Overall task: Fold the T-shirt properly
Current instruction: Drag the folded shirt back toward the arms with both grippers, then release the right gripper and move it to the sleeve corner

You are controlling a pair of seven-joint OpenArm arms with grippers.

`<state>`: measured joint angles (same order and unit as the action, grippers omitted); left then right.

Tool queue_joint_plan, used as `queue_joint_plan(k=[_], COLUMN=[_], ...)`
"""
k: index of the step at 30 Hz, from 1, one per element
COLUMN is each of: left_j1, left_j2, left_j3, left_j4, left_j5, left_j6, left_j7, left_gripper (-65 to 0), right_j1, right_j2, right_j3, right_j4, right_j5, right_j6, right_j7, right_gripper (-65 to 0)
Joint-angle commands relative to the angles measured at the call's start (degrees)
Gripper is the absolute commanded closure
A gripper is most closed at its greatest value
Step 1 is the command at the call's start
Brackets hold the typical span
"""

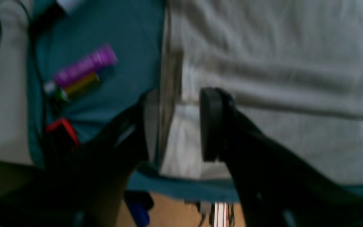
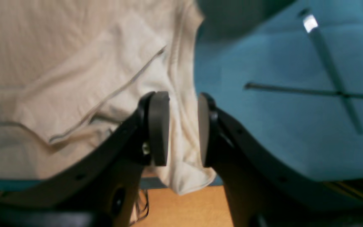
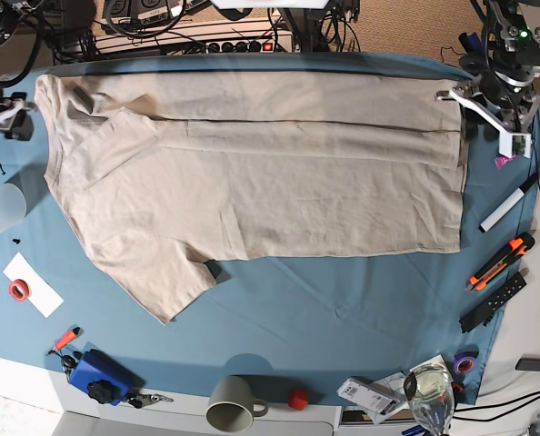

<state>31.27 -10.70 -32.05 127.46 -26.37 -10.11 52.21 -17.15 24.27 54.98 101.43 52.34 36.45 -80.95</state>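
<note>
- The blue table cloth (image 3: 343,309) covers the whole work surface, with tools and cups scattered along its near and right edges.
- The T-shirt (image 3: 279,191) lies spread sideways across the far half of the cloth, hem to the right and collar to the left. Its far long edge is already turned over toward the middle, while the near sleeve sticks out unfolded.
- Our left gripper (image 1: 175,126) stands released over the hem corner at the far right. In its wrist view the jaws straddle the shirt's edge without pinching it.
- Our right gripper (image 2: 183,129) is likewise parted at the far left, with a ridge of shoulder fabric lying well below the empty pads (image 2: 159,126).
- To do this step well, we judge both arms should lift away straight upward, so the fresh fold is not dragged, then take the near edge at matching points.
</note>
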Motion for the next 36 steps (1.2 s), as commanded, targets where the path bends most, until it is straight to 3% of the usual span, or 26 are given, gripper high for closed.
queue_joint_plan(k=[1, 7, 13, 18, 22, 27, 31, 36], left_j1=[-0.52, -2.91, -3.85, -3.78, -3.76, -3.65, -3.65, -3.65], left_j2=[-0.59, -0.59, -0.59, -0.57, -0.59, -0.57, -0.57, -0.57], left_j3=[-0.37, -0.33, -0.33, -0.33, -0.33, -0.33, -0.33, -0.33], left_j4=[1.03, 1.03, 1.03, 1.03, 1.03, 1.03, 1.03, 1.03], left_j5=[-0.24, -0.26, -2.62, -2.78, -2.8, -2.8, -2.8, -2.8], left_j6=[-0.07, -2.56, -3.52, -3.52, -3.5, -3.52, -3.5, -3.5], left_j7=[-1.22, -0.94, -1.25, -1.07, -0.79, -0.81, -0.79, -0.79], left_gripper=[-22.8, -22.9, -22.9, -22.9, -22.9, -22.9, -22.9, -22.9], right_j1=[0.96, 4.37, 8.63, 13.2, 18.78, 29.4, 37.27, 46.03], right_j2=[1.44, 2.75, 5.31, 6.38, 6.38, 6.38, 6.38, 6.36], right_j3=[0.74, -1.42, -9.07, -17.66, -23.91, -28.87, -30.95, -35.15], right_j4=[1.36, 1.27, 1.2, -0.7, -6.88, -16.68, -23.34, -36.65], right_j5=[0.46, -6.27, -16.04, -23.56, -27.67, -28.28, -32.33, -33.79], right_j6=[0.17, 0.15, 0.13, 0.09, -0.28, -0.35, -1.25, -2.62], right_j7=[3.13, 8.68, 11.5, 13.4, 16.63, 17.86, 24.13, 24.37], right_gripper=[-16.4, -16.4, -16.5, -27.6, -29.6, -29.6, -29.6, -29.6])
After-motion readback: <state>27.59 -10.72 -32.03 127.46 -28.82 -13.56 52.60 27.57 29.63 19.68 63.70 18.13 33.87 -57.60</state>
